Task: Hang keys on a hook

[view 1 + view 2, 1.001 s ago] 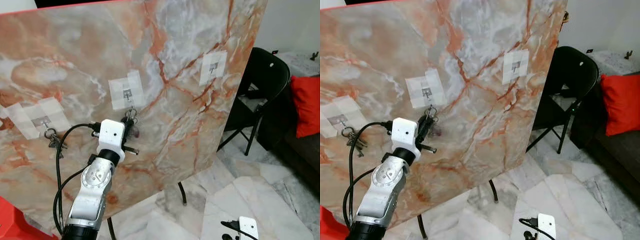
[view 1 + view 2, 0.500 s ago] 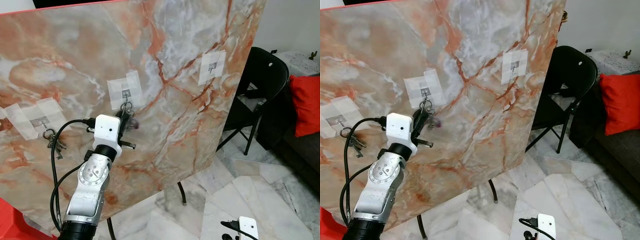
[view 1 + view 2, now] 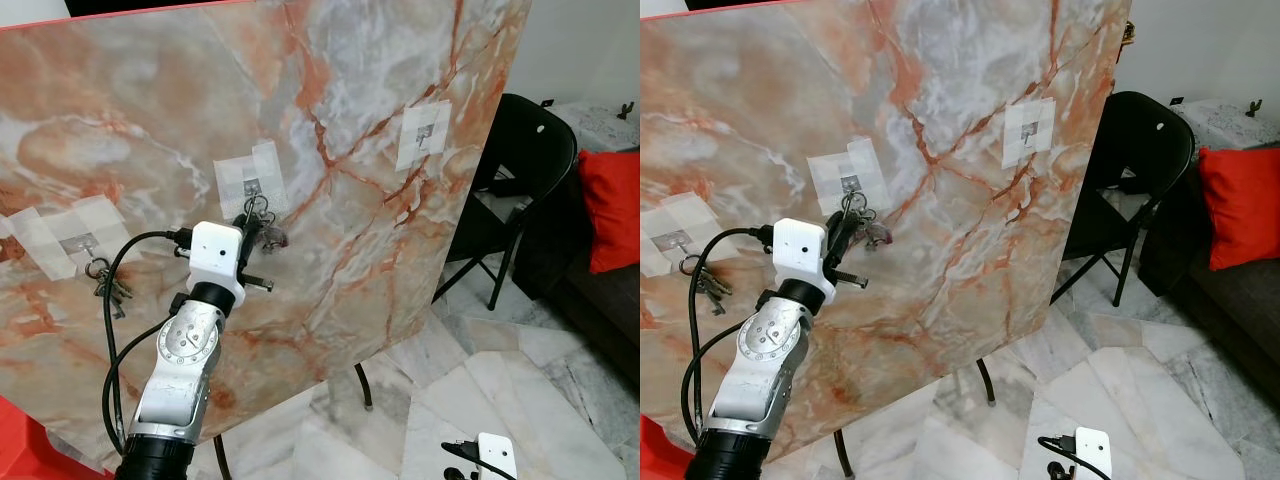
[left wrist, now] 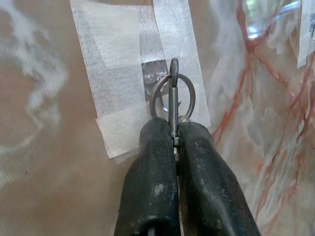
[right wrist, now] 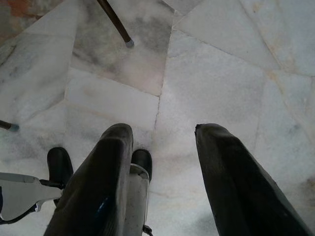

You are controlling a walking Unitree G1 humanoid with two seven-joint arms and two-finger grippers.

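Here, board: a marble-patterned panel [image 3: 380, 120] stands tilted, with three taped patches.
Left gripper [image 4: 173, 129]: raised to the middle patch, fingers pressed together on the keys.
Right gripper [image 5: 162, 147]: low over the floor [image 5: 221, 73], fingers spread.
Keys [image 3: 258, 222]: ring touching the middle hook [image 4: 158, 73].
Other keys [image 3: 108, 283]: hanging on the left hook.
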